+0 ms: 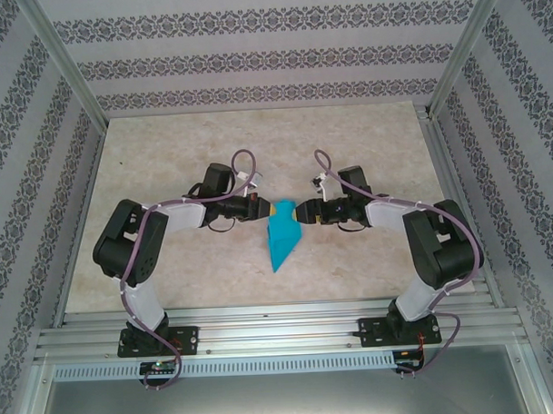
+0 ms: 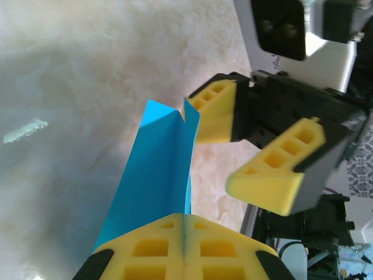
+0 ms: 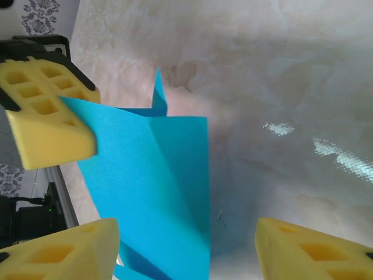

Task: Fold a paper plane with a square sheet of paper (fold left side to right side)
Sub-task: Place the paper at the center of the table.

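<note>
**Narrow pinch, loose flaps: slip or skewed crease likely**

Closest in, between the pressed-together pads of the left gripper (image 2: 183, 251): clamped on one edge of the folded blue paper (image 2: 157, 175), with two layers parting into a small notch beyond the fingertips. Just past that notch, facing the left gripper's tips: right gripper (image 2: 233, 151), jaws apart, gripping nothing, one pad nearly at the paper's far corner.

Could slide out of so narrow a pinch if tugged sideways. Could crumple or take a crooked crease if closed on by the right gripper while the layers stand uneven. Could tear at the pinched spot if pulled by both claws in opposite directions. Offered as judgement, not as things seen.

From above: sits with its broad end between the two claws and tapers away from both sets of fingertips. Runs its long axis from the gap between the claws back toward the arm bases, leaning slightly to the left gripper's side. Points its narrow tip that way. Cannot tell whether lifted clear of the table (image 1: 166, 156) or resting on it.
</note>
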Robot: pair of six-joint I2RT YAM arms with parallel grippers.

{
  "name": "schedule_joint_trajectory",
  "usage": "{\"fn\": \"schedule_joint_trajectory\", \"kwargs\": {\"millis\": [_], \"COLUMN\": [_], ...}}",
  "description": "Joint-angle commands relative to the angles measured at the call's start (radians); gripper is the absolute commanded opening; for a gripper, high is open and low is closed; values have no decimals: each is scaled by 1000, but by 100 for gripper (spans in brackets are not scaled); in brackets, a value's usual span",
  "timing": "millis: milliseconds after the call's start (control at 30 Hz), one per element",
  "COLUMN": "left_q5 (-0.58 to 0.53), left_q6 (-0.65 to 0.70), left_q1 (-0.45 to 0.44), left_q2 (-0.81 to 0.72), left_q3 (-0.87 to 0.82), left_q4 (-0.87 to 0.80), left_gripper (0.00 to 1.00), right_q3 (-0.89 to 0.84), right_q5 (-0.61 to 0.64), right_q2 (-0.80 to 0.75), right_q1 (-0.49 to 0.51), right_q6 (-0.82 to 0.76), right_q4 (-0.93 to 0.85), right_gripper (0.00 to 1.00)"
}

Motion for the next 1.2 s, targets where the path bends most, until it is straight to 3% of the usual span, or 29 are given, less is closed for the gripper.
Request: {"fn": "schedule_joint_trajectory", "kwargs": {"millis": [0,133,367,600,700,833,1000,1167], "left_q5": [49,46,26,0,-34,-176,-395,-540], "left_q6": [57,54,54,76,87,149,261,331], "left_q1": [8,10,15,17,21,40,37,-83], "left_q2": [-24,-17,-9,4,-13,-114,-329,-522], "left_q3": [-7,-3,2,10,2,-12,-32,-79], "left_q4": [25,28,13,-28,-46,-163,-365,-508], "left_gripper": [0,0,0,0,14,47,56,57], "right_q3": [29,5,-29,-28,-31,-42,-52,0], "right_q5": [-100,-117,-120,-99,-87,-33,16,43], "right_q2": [24,31,33,41,41,20,-28,-36], "right_q1": [-5,-5,-4,-5,-3,-1,10,48], "right_q6": [-38,-28,6,12,31,83,179,264], "right_q4": [17,38,75,63,58,40,18,-90], "right_gripper": [60,56,38,8,1,0,0,0]}}
